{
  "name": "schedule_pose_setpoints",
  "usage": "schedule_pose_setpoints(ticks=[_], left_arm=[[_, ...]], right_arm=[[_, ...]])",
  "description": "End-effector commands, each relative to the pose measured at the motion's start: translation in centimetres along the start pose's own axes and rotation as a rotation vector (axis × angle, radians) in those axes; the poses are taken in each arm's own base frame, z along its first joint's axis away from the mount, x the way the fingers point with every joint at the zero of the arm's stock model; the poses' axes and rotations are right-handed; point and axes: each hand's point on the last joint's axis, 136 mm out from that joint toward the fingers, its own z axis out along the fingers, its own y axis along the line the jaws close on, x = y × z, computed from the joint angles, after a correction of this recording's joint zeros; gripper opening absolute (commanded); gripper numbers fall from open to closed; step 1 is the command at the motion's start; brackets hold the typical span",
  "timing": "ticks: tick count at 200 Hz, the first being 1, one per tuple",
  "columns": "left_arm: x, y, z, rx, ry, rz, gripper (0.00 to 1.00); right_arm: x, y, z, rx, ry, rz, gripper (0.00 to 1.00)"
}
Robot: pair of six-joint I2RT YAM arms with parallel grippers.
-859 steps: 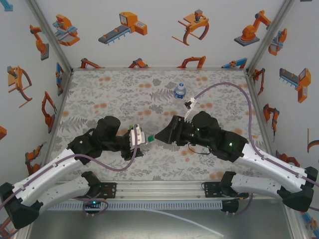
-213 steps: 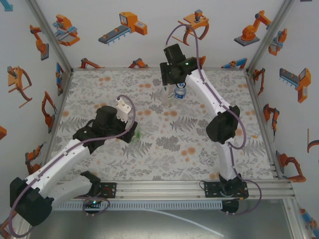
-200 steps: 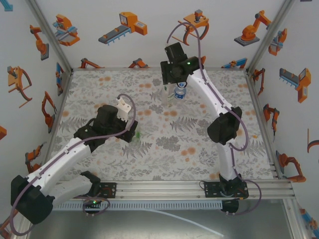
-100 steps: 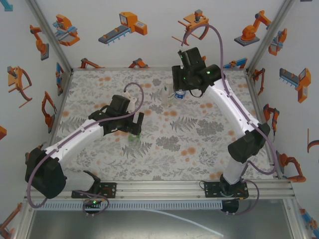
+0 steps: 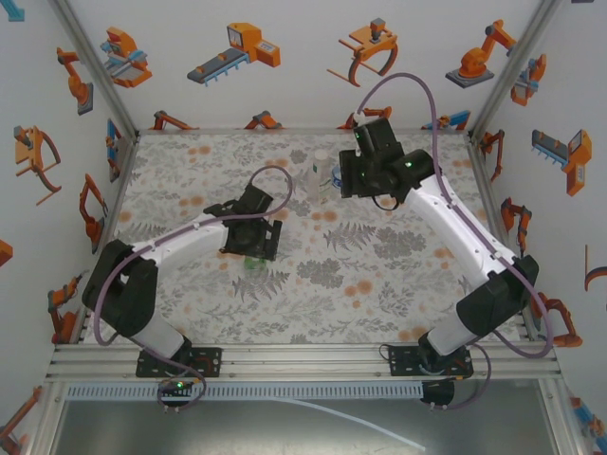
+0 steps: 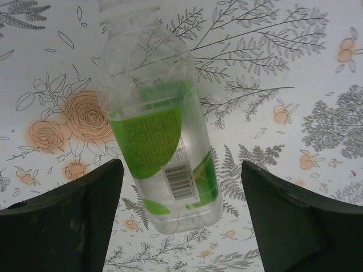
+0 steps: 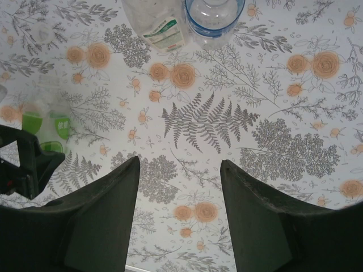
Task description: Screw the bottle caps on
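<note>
The green-labelled bottle lies on the flowered table between the fingers of my left gripper. The jaws stand open, with a gap on each side of it. Its neck points away from the wrist camera, and its top is cut off by the frame. From above, this bottle shows just under my left gripper. The white-labelled bottle and the squat blue-labelled bottle stand together at the back. My right gripper hovers just right of them, open and empty. I cannot make out the bottle caps.
The table is walled at the back and on both sides by white panels with orange robot pictures. The right wrist view has the two standing bottles at its top edge and the left gripper at the far left.
My left arm has stretched forward and come down over the green-labelled bottle, its jaws narrowing around it. My right gripper has drawn off to the right, away from the white-labelled bottle, which stands free.
</note>
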Motion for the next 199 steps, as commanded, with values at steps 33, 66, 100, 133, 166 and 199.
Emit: schedule_pose_setpoints(ticks=[33,66,100,133,166,199], left_arm=[[1.3,0.1,1.9,-0.036,0.057,-0.060,0.71],[2.0,0.0,3.1,-0.042,0.091,-0.060,0.67],[2.6,0.1,3.7,-0.062,0.106,-0.049,0.63],[3.1,0.2,4.0,-0.067,0.111,-0.044,0.54],[2.4,-0.7,2.6,-0.035,0.069,-0.015,0.44],[0.9,-2.9,0.2,0.063,-0.004,0.034,0.39]], right_arm=[[1.0,-0.3,-0.6,-0.016,-0.011,0.016,0.55],[1.8,-0.6,-0.9,-0.016,-0.007,0.017,0.55],[2.2,-0.8,-1.4,-0.015,-0.015,0.027,0.54],[2.6,-0.8,-2.0,-0.027,-0.018,0.043,0.53],[2.7,-0.3,-3.3,-0.079,-0.045,0.072,0.52],[3.0,0.8,-4.7,-0.179,-0.081,0.119,0.51]])
